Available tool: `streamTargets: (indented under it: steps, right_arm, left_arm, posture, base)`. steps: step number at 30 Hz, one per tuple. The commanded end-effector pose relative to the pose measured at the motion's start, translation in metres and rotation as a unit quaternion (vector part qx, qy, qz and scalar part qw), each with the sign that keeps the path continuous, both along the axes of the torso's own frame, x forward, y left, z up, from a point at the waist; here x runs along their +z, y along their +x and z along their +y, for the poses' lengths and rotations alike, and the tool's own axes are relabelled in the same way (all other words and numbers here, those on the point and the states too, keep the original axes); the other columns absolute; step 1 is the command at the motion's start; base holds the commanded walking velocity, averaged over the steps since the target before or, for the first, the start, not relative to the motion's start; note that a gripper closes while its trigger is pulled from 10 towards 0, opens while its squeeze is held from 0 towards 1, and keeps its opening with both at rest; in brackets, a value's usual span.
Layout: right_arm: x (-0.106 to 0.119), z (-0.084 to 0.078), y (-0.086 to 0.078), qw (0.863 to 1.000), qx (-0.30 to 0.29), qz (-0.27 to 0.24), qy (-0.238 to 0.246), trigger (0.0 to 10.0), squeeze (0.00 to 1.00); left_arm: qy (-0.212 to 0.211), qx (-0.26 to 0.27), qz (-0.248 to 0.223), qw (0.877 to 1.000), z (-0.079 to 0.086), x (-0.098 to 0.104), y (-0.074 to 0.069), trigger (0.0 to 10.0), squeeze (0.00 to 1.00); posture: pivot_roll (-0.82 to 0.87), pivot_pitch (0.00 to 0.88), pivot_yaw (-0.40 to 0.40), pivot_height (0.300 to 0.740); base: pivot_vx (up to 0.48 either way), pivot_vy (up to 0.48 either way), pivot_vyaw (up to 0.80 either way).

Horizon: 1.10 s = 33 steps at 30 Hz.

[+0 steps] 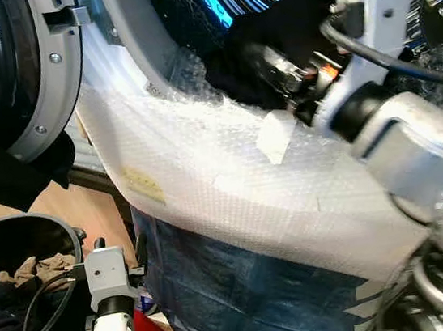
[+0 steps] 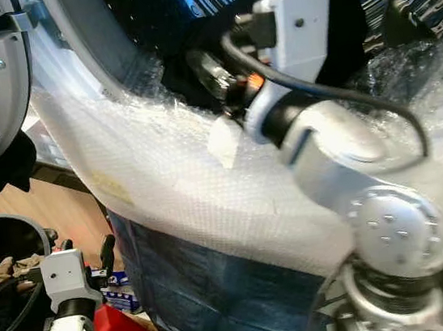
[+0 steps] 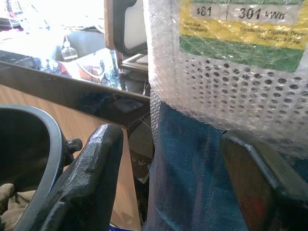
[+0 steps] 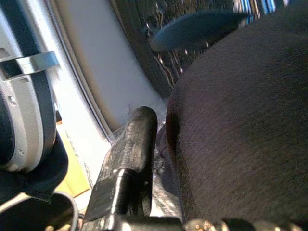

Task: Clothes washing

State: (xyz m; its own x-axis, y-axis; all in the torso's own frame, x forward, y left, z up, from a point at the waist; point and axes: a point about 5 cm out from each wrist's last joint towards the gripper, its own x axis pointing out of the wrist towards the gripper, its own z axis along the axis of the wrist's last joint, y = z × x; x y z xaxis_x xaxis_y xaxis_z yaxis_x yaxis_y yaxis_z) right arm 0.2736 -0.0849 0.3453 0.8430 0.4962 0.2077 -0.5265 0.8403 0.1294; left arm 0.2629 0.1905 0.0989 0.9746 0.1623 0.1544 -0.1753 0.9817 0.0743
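A yellow and green energy label (image 3: pixel 243 33) lies under the bubble wrap (image 3: pixel 216 91) on the washing machine's front, reading "$81" and "301 kWh"; its smaller print is partly readable.

Dark garment (image 4: pixel 240 125) hides one finger of the right gripper (image 4: pixel 159 144); laundry basket (image 1: pixel 18 233) beside it is cropped.
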Motion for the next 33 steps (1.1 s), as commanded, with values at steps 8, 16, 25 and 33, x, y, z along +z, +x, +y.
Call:
streamTargets:
  steps: [8,16,25,33]
  right_arm:
    - [0.021,-0.004,0.015,0.998,-0.044,-0.005,0.035,0.0,0.0]
    - [0.053,0.009,0.021,0.995,-0.042,-0.017,0.09,0.0,0.0]
    - [0.082,0.004,0.052,0.987,-0.087,-0.009,0.134,0.0,0.0]
    - [0.104,0.002,0.088,0.98,-0.114,0.0,0.161,0.0,0.0]
  left_arm:
    - [0.005,0.0,0.004,1.0,-0.001,-0.001,0.001,10.0,0.0]
    - [0.006,-0.001,0.004,1.0,-0.002,-0.001,0.003,10.0,0.0]
    - [0.004,-0.004,0.005,1.0,-0.004,-0.002,0.006,10.0,0.0]
    - [0.002,-0.007,0.006,1.0,-0.006,-0.003,0.007,10.0,0.0]
  posture:
    - [0.0,0.112,-0.096,0.74]
    - [-0.01,0.106,-0.094,0.74]
    - [-0.02,0.104,-0.092,0.74]
    - [-0.02,0.098,-0.097,0.74]
  base:
    - [0.0,0.0,0.0]
    - [0.0,0.0,0.0]
    - [0.0,0.0,0.0]
    - [0.0,0.0,0.0]
